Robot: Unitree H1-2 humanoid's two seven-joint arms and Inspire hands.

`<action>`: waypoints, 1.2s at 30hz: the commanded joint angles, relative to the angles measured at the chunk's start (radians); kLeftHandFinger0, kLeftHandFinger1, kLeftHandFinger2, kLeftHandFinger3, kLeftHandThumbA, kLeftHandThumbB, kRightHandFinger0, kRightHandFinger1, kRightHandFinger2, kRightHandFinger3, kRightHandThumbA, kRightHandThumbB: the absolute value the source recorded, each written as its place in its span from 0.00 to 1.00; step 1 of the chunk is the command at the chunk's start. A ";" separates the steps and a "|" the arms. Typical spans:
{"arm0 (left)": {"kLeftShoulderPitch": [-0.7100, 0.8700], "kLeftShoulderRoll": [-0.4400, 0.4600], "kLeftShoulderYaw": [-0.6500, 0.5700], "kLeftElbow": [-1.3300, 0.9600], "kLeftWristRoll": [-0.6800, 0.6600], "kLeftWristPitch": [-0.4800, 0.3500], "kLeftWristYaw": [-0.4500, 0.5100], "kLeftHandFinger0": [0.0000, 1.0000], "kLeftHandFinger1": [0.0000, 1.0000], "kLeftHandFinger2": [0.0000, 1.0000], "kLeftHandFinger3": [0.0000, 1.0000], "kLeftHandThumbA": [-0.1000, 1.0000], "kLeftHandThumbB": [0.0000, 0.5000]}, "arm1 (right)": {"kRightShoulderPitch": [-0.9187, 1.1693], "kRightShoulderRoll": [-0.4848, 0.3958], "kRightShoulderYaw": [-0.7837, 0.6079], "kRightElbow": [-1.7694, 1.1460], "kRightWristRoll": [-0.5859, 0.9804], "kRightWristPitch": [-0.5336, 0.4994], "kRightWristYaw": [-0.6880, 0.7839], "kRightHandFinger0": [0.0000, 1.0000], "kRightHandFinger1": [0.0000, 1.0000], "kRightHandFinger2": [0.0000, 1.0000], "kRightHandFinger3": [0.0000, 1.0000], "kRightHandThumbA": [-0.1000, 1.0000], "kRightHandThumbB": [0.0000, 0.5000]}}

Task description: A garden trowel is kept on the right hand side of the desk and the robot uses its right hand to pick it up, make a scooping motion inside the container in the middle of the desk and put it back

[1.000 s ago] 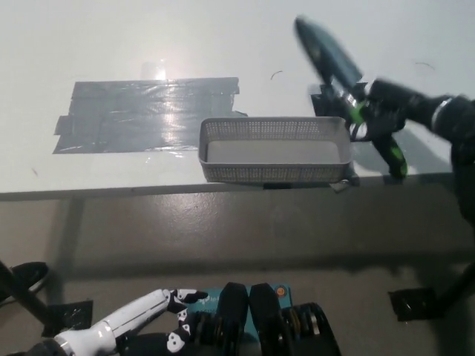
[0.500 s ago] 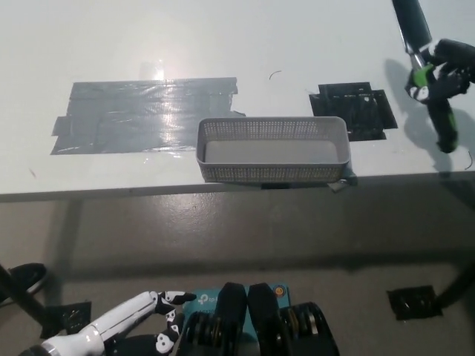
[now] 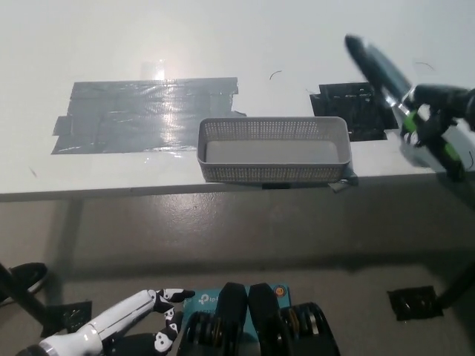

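The black right hand [image 3: 434, 111] hangs over the desk's [image 3: 223, 37] right edge, seemingly clenched on the blurred trowel [image 3: 375, 63]. Its blade slants up-left above a black patch [image 3: 345, 104], apart from the container [image 3: 273, 172] at the front edge. The white left hand [image 3: 159, 311] rests low, fingers apart.

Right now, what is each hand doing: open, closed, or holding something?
Left hand: open, holding nothing, resting at lower left.
Right hand: closed on the garden trowel.
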 commanded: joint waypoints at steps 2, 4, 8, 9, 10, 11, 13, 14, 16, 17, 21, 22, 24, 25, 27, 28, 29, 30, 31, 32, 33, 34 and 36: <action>0.002 0.036 0.016 -0.045 0.004 0.016 0.003 1.00 1.00 0.97 1.00 1.00 0.65 | -0.087 0.042 0.070 0.094 -0.063 0.018 -0.113 0.57 0.95 0.93 0.84 0.00 0.00; 0.003 0.038 0.013 -0.050 0.002 0.024 -0.004 1.00 1.00 0.98 1.00 1.00 0.69 | -0.090 0.070 0.094 0.141 -0.065 0.025 -0.140 0.36 0.62 0.64 0.59 0.00 0.00; 0.020 0.054 0.013 -0.065 0.008 0.013 -0.005 1.00 1.00 0.97 1.00 1.00 0.67 | -0.105 0.127 0.149 0.259 -0.088 0.047 -0.212 0.47 0.58 0.60 0.81 0.00 0.00; 0.021 0.055 0.013 -0.066 0.008 0.013 -0.005 1.00 1.00 0.97 1.00 1.00 0.66 | -0.105 0.128 0.153 0.264 -0.086 0.047 -0.217 0.46 0.56 0.59 0.80 0.00 0.00; 0.031 0.056 0.019 -0.072 0.000 0.015 -0.003 1.00 1.00 0.96 1.00 1.00 0.66 | -0.123 0.148 0.173 0.341 -0.095 0.044 -0.252 0.51 0.60 0.63 0.89 0.00 0.00; 0.035 0.056 0.021 -0.075 -0.002 0.014 -0.001 1.00 1.00 0.96 1.00 1.00 0.67 | -0.130 0.153 0.182 0.367 -0.095 0.039 -0.264 0.49 0.58 0.61 0.90 0.00 0.00; 0.046 0.062 0.025 -0.081 -0.005 0.014 0.000 1.00 1.00 0.95 1.00 1.00 0.67 | -0.148 0.154 0.196 0.407 -0.096 0.031 -0.283 0.57 0.65 0.71 0.90 0.00 0.00; 0.046 0.062 0.025 -0.084 -0.004 0.018 -0.001 1.00 1.00 0.96 1.00 1.00 0.64 | -0.155 0.154 0.197 0.422 -0.092 0.034 -0.297 0.55 0.63 0.70 0.96 0.00 0.00; 0.047 0.068 0.023 -0.088 0.002 0.016 -0.004 1.00 1.00 0.96 1.00 1.00 0.63 | -0.166 0.153 0.208 0.449 -0.095 0.044 -0.317 0.21 0.30 0.44 0.87 0.00 0.00; 0.044 0.071 0.020 -0.088 0.004 0.013 -0.008 1.00 1.00 0.97 1.00 1.00 0.63 | -0.178 0.147 0.224 0.466 -0.109 0.055 -0.338 0.13 0.23 0.39 0.90 0.00 0.00; 0.038 0.073 0.022 -0.088 0.004 0.024 -0.015 1.00 1.00 0.98 1.00 1.00 0.62 | -0.222 0.132 0.288 0.515 -0.132 0.043 -0.363 0.31 0.45 0.50 0.86 0.05 0.15; 0.038 0.073 0.022 -0.089 -0.001 0.024 -0.015 1.00 1.00 0.98 1.00 1.00 0.60 | -0.224 0.130 0.296 0.518 -0.125 0.040 -0.365 0.44 0.60 0.65 0.95 0.07 0.03; 0.035 0.073 0.019 -0.089 0.006 0.024 -0.013 1.00 1.00 0.97 1.00 1.00 0.62 | -0.225 0.124 0.308 0.508 -0.119 0.042 -0.348 0.56 0.62 0.69 1.00 0.07 0.00; 0.035 0.073 0.019 -0.089 0.006 0.024 -0.013 1.00 1.00 0.97 1.00 1.00 0.62 | -0.226 0.124 0.310 0.509 -0.117 0.042 -0.349 0.54 0.61 0.69 1.00 0.07 0.00; 0.030 0.072 0.022 -0.083 -0.003 0.024 -0.018 1.00 1.00 0.95 1.00 1.00 0.69 | -0.217 0.119 0.325 0.502 -0.115 0.048 -0.319 0.84 1.00 1.00 1.00 0.35 0.23; 0.028 0.074 0.024 -0.082 -0.006 0.024 -0.024 1.00 1.00 0.97 1.00 1.00 0.69 | -0.209 0.117 0.322 0.489 -0.110 0.058 -0.317 1.00 1.00 1.00 1.00 0.41 0.35; 0.028 0.074 0.025 -0.084 -0.005 0.024 -0.025 1.00 1.00 0.96 1.00 1.00 0.70 | -0.206 0.118 0.322 0.485 -0.107 0.061 -0.306 1.00 1.00 1.00 1.00 0.49 0.60; 0.029 0.074 0.025 -0.086 -0.004 0.024 -0.025 1.00 1.00 0.96 1.00 1.00 0.69 | -0.203 0.118 0.323 0.479 -0.105 0.063 -0.290 1.00 1.00 1.00 1.00 0.53 0.68; 0.029 0.074 0.024 -0.085 -0.002 0.024 -0.025 1.00 1.00 0.96 1.00 1.00 0.66 | -0.206 0.123 0.316 0.482 -0.094 0.068 -0.267 1.00 1.00 1.00 1.00 0.57 0.88; 0.027 0.075 0.029 -0.086 -0.004 0.024 -0.028 1.00 1.00 0.96 1.00 1.00 0.66 | -0.212 0.127 0.307 0.475 -0.084 0.073 -0.254 1.00 1.00 1.00 1.00 0.62 1.00; 0.026 0.077 0.026 -0.086 -0.004 0.024 -0.028 1.00 1.00 0.96 1.00 1.00 0.66 | -0.214 0.129 0.302 0.469 -0.078 0.073 -0.250 1.00 1.00 1.00 1.00 0.66 1.00; 0.024 0.077 0.026 -0.082 -0.004 0.024 -0.025 1.00 1.00 0.96 1.00 1.00 0.66 | -0.222 0.130 0.298 0.458 -0.075 0.077 -0.242 1.00 1.00 1.00 1.00 0.70 1.00; 0.023 0.076 0.029 -0.081 -0.005 0.024 -0.027 1.00 1.00 0.97 1.00 1.00 0.64 | -0.230 0.128 0.288 0.444 -0.066 0.059 -0.243 1.00 1.00 1.00 1.00 0.75 1.00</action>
